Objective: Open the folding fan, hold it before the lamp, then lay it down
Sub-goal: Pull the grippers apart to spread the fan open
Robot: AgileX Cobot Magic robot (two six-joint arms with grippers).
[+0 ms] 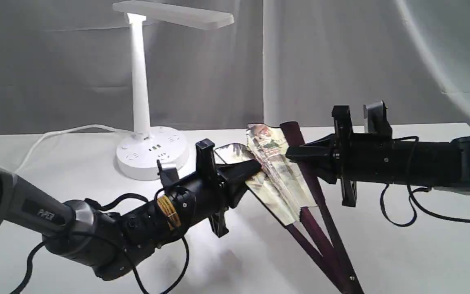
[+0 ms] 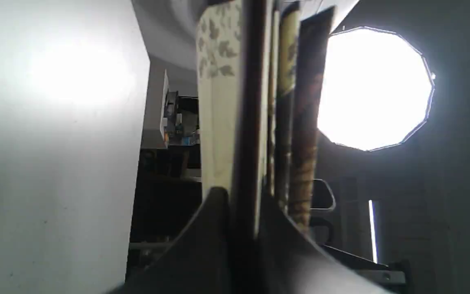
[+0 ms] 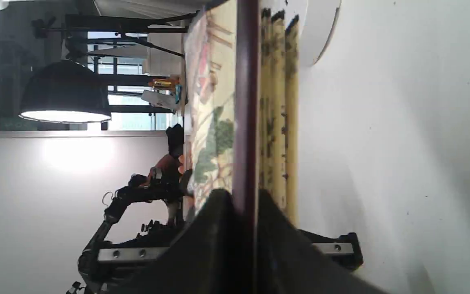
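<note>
The folding fan [image 1: 278, 173] is held above the table, partly spread, its cream painted leaf still bunched in pleats and its maroon ribs meeting at the pivot low at the front. My left gripper [image 1: 255, 167] is shut on the fan's left outer rib [image 2: 245, 122]. From the other side my right gripper [image 1: 290, 153] is shut on the right outer rib [image 3: 246, 102]. The white lamp [image 1: 145, 98] stands behind and to the left, with its bar head overhead and its round base [image 1: 152, 157] just behind the left gripper.
The lamp's white cord [image 1: 55, 136] runs off to the left over the white table [image 1: 402, 253]. A grey curtain [image 1: 341, 61] closes the back. Black cables hang under both arms.
</note>
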